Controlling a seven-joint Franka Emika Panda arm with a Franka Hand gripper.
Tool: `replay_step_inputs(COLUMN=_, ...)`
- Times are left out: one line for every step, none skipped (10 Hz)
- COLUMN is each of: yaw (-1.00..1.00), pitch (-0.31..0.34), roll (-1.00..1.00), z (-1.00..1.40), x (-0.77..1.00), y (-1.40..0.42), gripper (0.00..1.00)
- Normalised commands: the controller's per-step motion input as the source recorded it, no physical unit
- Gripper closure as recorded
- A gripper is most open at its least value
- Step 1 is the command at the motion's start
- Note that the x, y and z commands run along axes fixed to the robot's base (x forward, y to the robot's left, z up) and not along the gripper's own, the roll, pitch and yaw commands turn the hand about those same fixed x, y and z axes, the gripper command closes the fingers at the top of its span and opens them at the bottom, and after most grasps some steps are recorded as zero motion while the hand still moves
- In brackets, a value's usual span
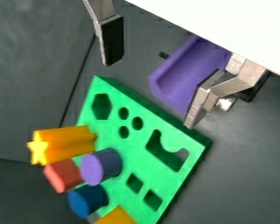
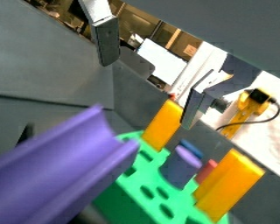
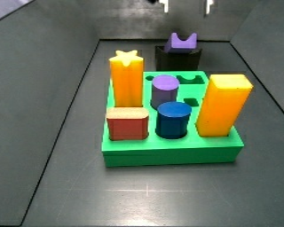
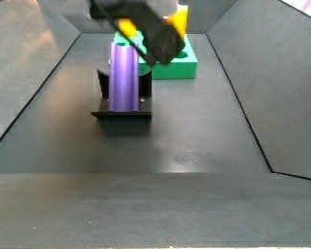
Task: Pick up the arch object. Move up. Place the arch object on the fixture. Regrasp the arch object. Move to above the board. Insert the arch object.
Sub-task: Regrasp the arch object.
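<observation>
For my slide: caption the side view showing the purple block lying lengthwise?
Arch object rests on the fixture; open claw hovers above, board behind.

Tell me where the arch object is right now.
The arch object lies on the fixture, just off the board on the side away from the pegs, notch end showing in a side view. The pincer hangs open above it, not touching.

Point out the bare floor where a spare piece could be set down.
The dark floor in front of the fixture is bare, and so are the strips beside the board. It is crowded on the board, among its pegs; the arch object has the open pincer above it.
</observation>
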Motion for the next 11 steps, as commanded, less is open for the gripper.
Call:
replay_step_inputs(yaw=-0.01, pitch=0.019, roll=0.02, z=0.34, x=-0.03, y=0.01, gripper=0.0)
replay_step_inputs(yaw=0.04, pitch=0.043, roll=1.0, z=0.85, x=0.13, y=-0.71, gripper=0.0)
replay_step_inputs(yaw=0.04, pitch=0.043, roll=1.0, z=0.69, x=0.12, y=-0.66, gripper=0.0)
replay_step_inputs(yaw=0.04, pitch=0.041, roll=1.0, z=0.58, x=0.08, y=-0.57, gripper=0.0)
replay_step_inputs(yaw=0.04, pitch=0.037, roll=1.0, z=0.31, x=0.02, y=-0.31, gripper=0.0)
replay_step_inputs(yaw=0.04, pitch=0.034, roll=1.0, z=0.12, x=0.0, y=-0.14, gripper=0.0)
replay_step_inputs(yaw=0.04, pitch=0.035, roll=1.0, z=0.02, x=0.0, y=-0.05, gripper=0.0)
replay_step_inputs(yaw=0.04, pitch=0.036, roll=1.0, z=0.02, x=0.0, y=-0.03, gripper=0.0)
replay_step_inputs(yaw=0.04, pitch=0.034, roll=1.0, z=0.02, x=-0.01, y=-0.04, gripper=0.0)
replay_step_inputs(yaw=0.04, pitch=0.032, roll=1.0, z=0.02, x=-0.01, y=-0.03, gripper=0.0)
replay_step_inputs(yaw=0.04, pitch=0.028, roll=1.0, z=0.01, x=-0.01, y=-0.02, gripper=0.0)
